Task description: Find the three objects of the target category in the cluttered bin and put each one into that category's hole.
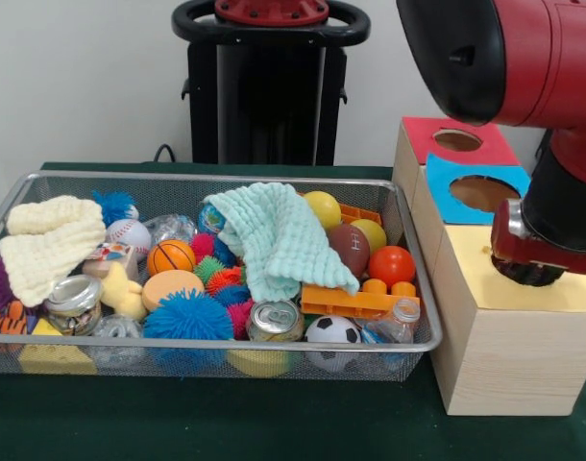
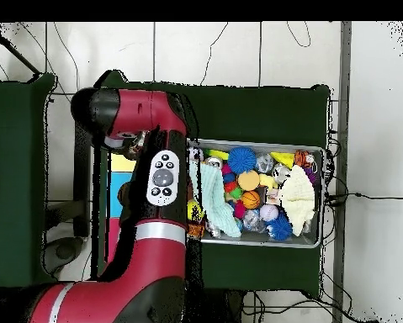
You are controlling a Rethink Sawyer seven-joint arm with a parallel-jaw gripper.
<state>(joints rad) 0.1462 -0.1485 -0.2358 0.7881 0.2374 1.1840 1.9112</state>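
balls and other small toys are piled in the wire mesh bin (image 1: 24,187) on the green table (image 1: 274,423). a mint green cloth (image 1: 279,240) is draped over the middle of the heap, and a cream cloth (image 1: 48,240) lies at the left end in the front view. among the clutter are seen an orange mini basketball (image 1: 170,256), a baseball (image 1: 128,233), a brown football (image 1: 351,248), a soccer ball (image 1: 332,330), a blue spiky ball (image 1: 187,317), a drink can (image 1: 275,320) and an orange plastic block (image 1: 355,303). just beside the bin stands the wooden box (image 1: 504,355), topped by a red panel, a blue panel and a yellow panel, each with a round hole. the gripper (image 1: 529,271) is reaching down into the hole in the yellow panel; its fingers are hidden inside, and it cannot be told whether it is wide, narrow or holding anything.
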